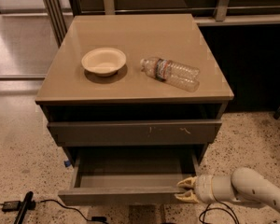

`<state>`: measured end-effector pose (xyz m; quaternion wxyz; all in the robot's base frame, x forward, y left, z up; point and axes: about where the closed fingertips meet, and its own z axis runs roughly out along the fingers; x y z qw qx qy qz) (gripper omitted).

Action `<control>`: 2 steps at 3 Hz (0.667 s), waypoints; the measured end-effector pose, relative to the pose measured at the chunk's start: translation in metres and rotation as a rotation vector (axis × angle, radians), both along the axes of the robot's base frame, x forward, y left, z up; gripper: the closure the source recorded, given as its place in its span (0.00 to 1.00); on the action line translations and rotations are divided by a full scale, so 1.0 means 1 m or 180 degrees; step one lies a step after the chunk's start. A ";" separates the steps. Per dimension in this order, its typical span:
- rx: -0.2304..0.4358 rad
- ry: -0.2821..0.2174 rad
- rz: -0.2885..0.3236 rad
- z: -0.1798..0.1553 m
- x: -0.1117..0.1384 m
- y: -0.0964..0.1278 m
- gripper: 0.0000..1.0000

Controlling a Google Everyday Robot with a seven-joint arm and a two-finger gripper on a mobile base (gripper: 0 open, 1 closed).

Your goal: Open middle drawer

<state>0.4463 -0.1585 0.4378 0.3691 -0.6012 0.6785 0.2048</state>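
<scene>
I read the cabinet top point(130, 36) as smooth tan laminate with a slight sheen. Bowl point(103, 61): matt, paper-pulp look. Bottle point(170, 73): clear glossy plastic, ribbed. Middle drawer point(121, 196): front and box matt dark grey, can't tell metal from painted board. Upper front point(130, 132): same finish, pale scuffs. Gripper point(186, 190), at the middle drawer's right front end: smooth cream plastic. Floor point(252, 139): speckled terrazzo.

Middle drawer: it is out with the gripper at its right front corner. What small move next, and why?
Probably open the fingers wider to let go of the drawer front. The middle drawer is well out, with its grey interior showing, and the gripper sits at the right end of its front. The drawer is already open, so its front seems to need no more holding.
</scene>
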 end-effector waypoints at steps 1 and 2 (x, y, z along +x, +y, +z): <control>0.0000 0.0000 0.0000 0.000 0.000 0.000 0.27; 0.0000 0.0000 0.0000 0.000 0.000 0.000 0.04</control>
